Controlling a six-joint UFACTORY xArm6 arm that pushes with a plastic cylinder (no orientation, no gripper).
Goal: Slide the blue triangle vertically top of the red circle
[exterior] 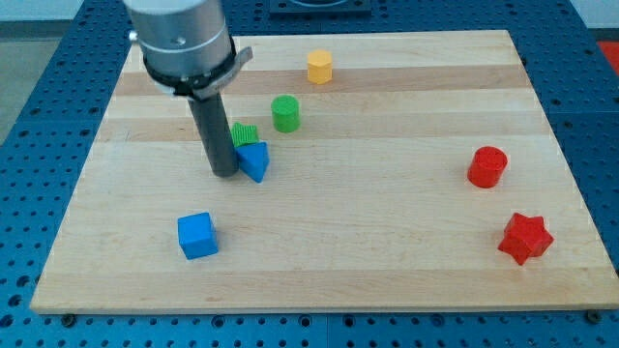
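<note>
The blue triangle (254, 160) lies on the wooden board (387, 242) left of centre. My tip (224, 174) stands right against its left side, touching or nearly touching it. The red circle (487, 166), a short cylinder, sits far off at the view's right, at about the same height in the view as the triangle. A small green block (245, 134) lies just above the triangle, partly hidden behind my rod.
A green cylinder (285, 113) stands up and right of the triangle. A yellow block (320, 67) is near the top edge. A blue cube (197, 236) lies at the lower left. A red star (524, 238) lies below the red circle.
</note>
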